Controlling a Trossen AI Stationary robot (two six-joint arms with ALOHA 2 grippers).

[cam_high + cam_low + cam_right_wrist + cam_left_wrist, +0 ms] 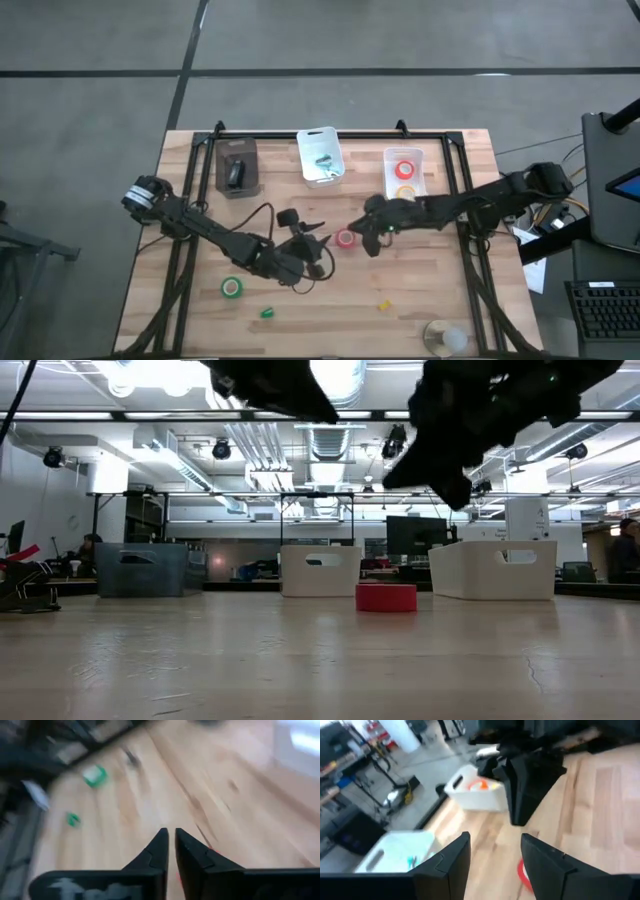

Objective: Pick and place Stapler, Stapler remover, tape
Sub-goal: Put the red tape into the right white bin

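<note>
Wooden tabletop [420, 280] carries three bins along the far edge, apparently sorting by type: dark bin [237, 167] with a black item, middle white bin [321, 156] with small green things, right white bin [405, 172] already holding red-orange and yellow tape; one red tape roll [345, 238] lies flat mid-table between both arms; left claw [316, 240] just beside it, fingers spread, holding nothing; right claw [368, 234] on the roll's other side, fingers nearly together, nothing seen gripped; green tape roll [232, 287] sits near the front left, likely still to be picked.
</note>
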